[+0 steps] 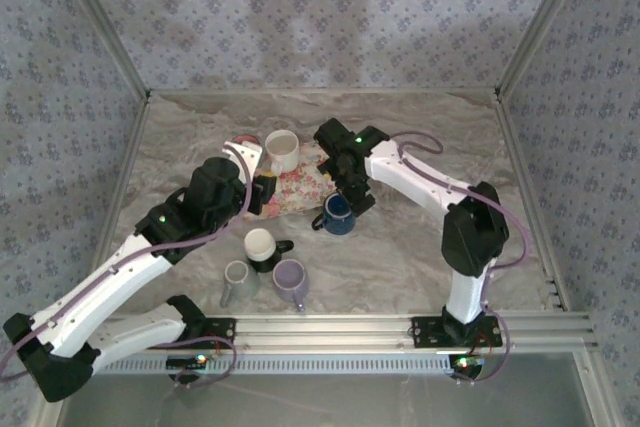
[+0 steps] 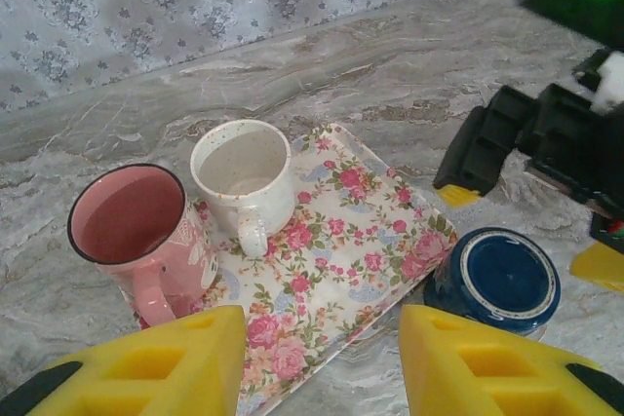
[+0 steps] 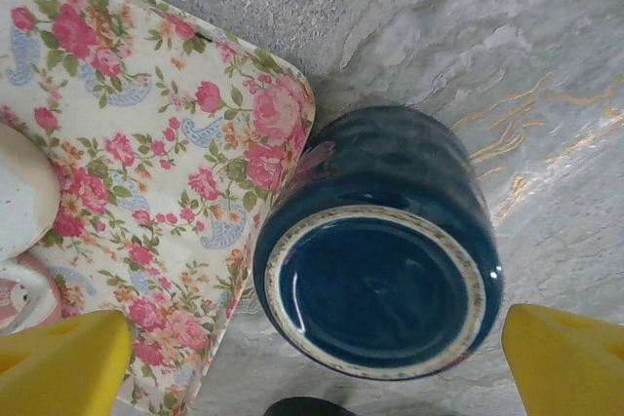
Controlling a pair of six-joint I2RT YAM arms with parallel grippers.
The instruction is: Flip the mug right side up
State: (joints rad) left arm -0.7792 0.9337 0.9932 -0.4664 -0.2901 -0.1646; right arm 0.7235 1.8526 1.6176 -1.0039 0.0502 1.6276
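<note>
A dark blue mug [image 1: 338, 215] stands upside down on the marble table, its ringed base [image 3: 375, 289] facing up, touching the right edge of a floral tray [image 1: 305, 185]. My right gripper [image 3: 317, 369] hovers just above the mug, open, with one yellow finger [image 3: 64, 364] on each side of it and nothing gripped. My left gripper [image 2: 322, 362] is open over the tray's near edge [image 2: 322, 338], with nothing between its yellow pads [image 2: 156, 367]. The blue mug [image 2: 495, 280] lies to its right.
On the tray stand a white speckled mug [image 2: 244, 177] and a pink mug [image 2: 136, 231], both upright. Nearer the arms sit a white-and-black mug [image 1: 262, 247], a grey mug [image 1: 238, 282] and a lavender mug [image 1: 292, 280]. Patterned walls enclose the table.
</note>
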